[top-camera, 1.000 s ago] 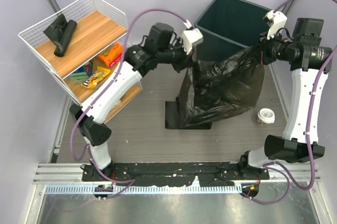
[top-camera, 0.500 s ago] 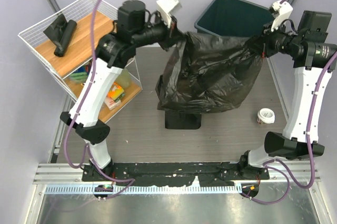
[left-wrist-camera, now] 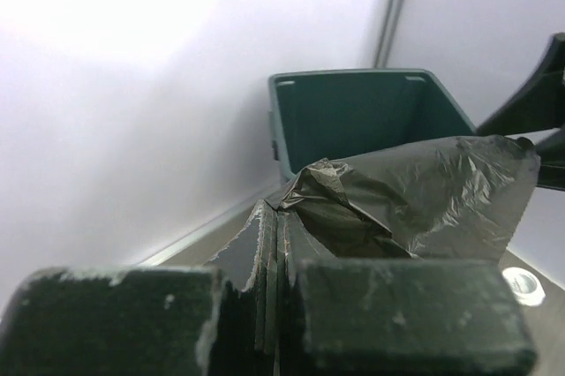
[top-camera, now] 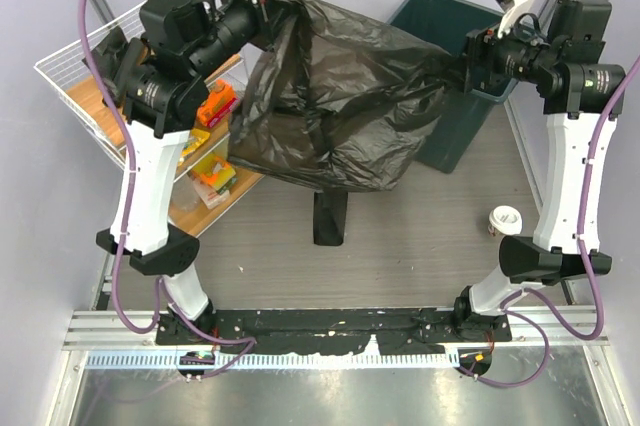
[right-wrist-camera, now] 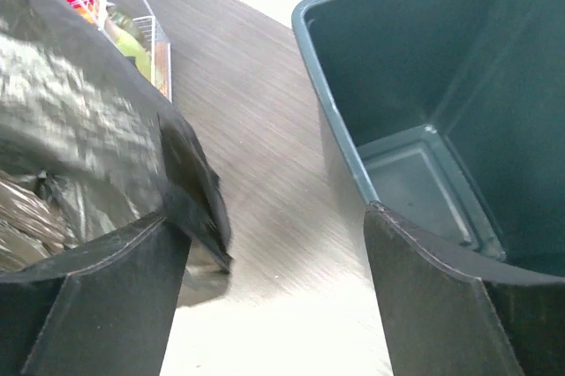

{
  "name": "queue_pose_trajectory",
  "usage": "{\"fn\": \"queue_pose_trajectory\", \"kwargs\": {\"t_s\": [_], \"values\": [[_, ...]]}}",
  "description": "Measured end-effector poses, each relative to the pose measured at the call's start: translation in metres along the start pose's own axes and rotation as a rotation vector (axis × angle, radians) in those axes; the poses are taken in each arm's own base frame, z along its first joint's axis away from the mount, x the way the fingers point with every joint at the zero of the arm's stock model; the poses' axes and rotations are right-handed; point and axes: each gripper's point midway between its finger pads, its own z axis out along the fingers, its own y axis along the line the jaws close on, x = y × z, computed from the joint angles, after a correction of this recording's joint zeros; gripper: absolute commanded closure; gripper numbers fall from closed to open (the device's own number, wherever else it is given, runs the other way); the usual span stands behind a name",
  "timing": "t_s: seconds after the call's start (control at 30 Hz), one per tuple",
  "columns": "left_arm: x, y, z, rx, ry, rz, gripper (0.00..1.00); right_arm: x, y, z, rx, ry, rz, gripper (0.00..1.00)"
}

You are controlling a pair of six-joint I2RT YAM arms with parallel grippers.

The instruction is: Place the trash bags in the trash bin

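Pale lilac walls enclose a grey wood-grain floor and white wire rack (wooden shelves).

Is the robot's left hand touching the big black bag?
Touching. In the left wrist view the left gripper pinches a fold of the trash bag.

**Glossy film, smooth bin, wire and wood**

The trash bag is thin black plastic, glossy and heavily crinkled, and greyish where it is stretched. The trash bin is smooth dark green plastic with a dull sheen. The rack is white wire with wood-grain shelves. The table is matt grey and finely grained. The snack packets look glossy.
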Motion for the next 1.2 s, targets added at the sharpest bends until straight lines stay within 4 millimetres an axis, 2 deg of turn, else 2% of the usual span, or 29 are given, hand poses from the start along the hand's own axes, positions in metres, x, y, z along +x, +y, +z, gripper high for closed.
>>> {"fn": "queue_pose_trajectory", "kwargs": {"t_s": [0.13, 0.27, 0.4, 0.5, 0.6, 0.77, 1.03, 1.17, 1.2], "values": [[-0.006, 0.02, -0.004, -0.073, -0.015, 0.002, 1.0, -0.012, -0.003, -0.005, 0.032, -0.03, -0.03, 0.15], [-0.012, 0.032, -0.01, -0.129, -0.031, 0.027, 1.0, -0.017, -0.01, -0.004, 0.058, -0.034, -0.049, 0.15], [-0.029, 0.038, -0.023, -0.171, -0.07, 0.061, 1.0, -0.012, -0.032, 0.009, 0.097, -0.003, -0.071, 0.15], [-0.045, 0.04, -0.037, -0.194, -0.107, 0.093, 1.0, 0.001, -0.05, 0.024, 0.112, 0.048, -0.077, 0.15], [-0.063, 0.042, -0.055, -0.227, -0.15, 0.124, 1.0, 0.024, -0.064, 0.041, 0.12, 0.127, -0.077, 0.15], [-0.089, 0.044, -0.079, -0.274, -0.218, 0.168, 1.0, 0.049, -0.067, 0.062, 0.108, 0.222, -0.108, 0.15], [-0.098, 0.051, -0.083, -0.32, -0.246, 0.189, 1.0, 0.063, -0.059, 0.075, 0.092, 0.287, -0.168, 0.18], [-0.103, 0.056, -0.084, -0.347, -0.266, 0.187, 1.0, 0.075, -0.062, 0.08, 0.09, 0.324, -0.178, 0.24], [-0.105, 0.057, -0.085, -0.355, -0.273, 0.186, 1.0, 0.08, -0.063, 0.082, 0.087, 0.336, -0.18, 0.3]]}}
